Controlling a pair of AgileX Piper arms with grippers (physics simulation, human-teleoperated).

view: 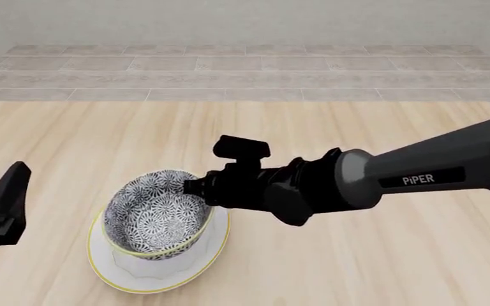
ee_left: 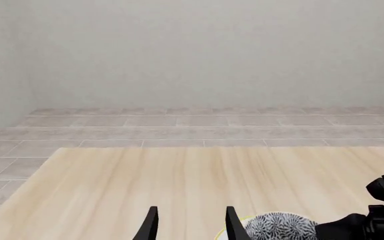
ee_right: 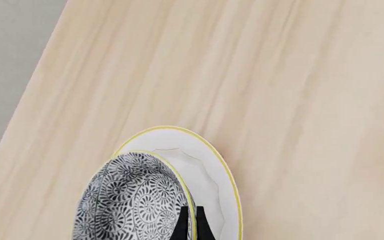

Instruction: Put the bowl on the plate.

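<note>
The table (view: pixel 381 255) lies bare across the far part and lower right of the front view, so there is free passage there. At lower left centre the bowl (view: pixel 155 217) sits on the plate (view: pixel 113 271), blocking that patch. The right gripper (view: pixel 196 187) pinches the bowl's far-right rim, and its arm bars the way diagonally from the right edge. The left gripper (ee_left: pixel 188 225) stands at the left edge, apart from the plate, with a narrow gap between.

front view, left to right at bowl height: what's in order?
left gripper → plate rim → bowl sitting in the plate → right gripper clamped on the bowl's rim → right arm.
</note>
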